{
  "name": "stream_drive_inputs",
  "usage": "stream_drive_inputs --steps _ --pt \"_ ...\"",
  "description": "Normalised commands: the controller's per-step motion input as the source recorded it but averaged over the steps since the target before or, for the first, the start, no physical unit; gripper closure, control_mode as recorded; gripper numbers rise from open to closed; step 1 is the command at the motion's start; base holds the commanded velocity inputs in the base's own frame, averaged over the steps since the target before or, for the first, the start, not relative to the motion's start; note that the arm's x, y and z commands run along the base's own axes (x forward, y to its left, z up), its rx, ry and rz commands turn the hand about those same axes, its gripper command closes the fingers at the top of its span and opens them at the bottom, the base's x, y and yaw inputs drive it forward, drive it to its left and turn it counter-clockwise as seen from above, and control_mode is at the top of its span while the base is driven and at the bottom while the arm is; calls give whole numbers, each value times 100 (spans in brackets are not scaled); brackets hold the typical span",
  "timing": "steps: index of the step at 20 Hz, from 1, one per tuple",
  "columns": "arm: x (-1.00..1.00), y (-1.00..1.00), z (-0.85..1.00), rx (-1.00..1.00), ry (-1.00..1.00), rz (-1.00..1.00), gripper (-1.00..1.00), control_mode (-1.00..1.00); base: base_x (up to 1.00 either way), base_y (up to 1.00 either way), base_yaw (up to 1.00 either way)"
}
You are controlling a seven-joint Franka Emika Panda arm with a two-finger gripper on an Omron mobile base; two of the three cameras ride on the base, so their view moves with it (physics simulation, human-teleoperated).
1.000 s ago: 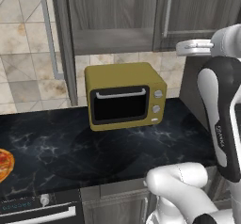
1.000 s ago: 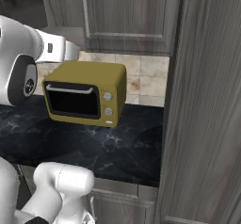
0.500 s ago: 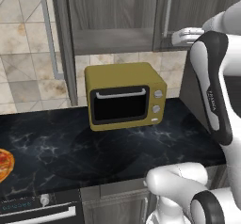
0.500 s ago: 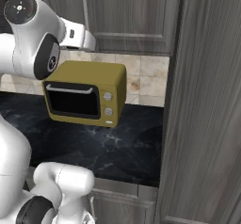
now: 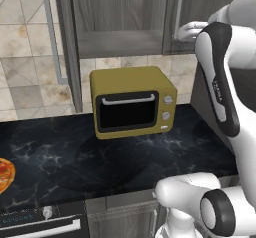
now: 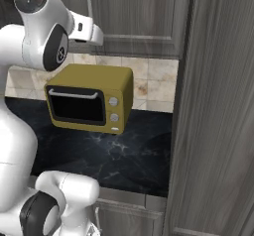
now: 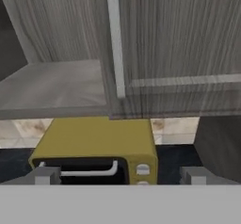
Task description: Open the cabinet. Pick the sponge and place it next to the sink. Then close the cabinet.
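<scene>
Pincer (image 7: 120, 176) tips are seen spread wide, empty, before the dark grey wood-grain wall cabinet (image 7: 179, 53), whose rigid, hinged right door is judged best taken by its slim vertical silver bar handle (image 7: 114, 44).

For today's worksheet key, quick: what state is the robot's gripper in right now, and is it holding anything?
Gripper: open, jaws wide apart, holding nothing, facing the silver bar handle of the dark grey wood-grain wall cabinet.

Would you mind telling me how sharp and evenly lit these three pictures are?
Left base view: even light, a soft shadow under the microwave, faint sheen on the counter. Right base view: much the same, no glare. Hand view: softest of the three, the cabinet grain smeared, its open left side dark.
</scene>
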Motion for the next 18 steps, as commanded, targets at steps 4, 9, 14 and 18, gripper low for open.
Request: stream_drive_inputs --steps 4,9,14,18 --pt "66 0 0 0 -1 0 -100 -100 0 0 0" --pt "61 0 0 1 0 -1 -100 -100 0 0 0" --pt "40 0 0 1 0 0 -100 -100 0 0 0" --pt "34 0 0 1 -3 0 -100 -100 0 0 0"
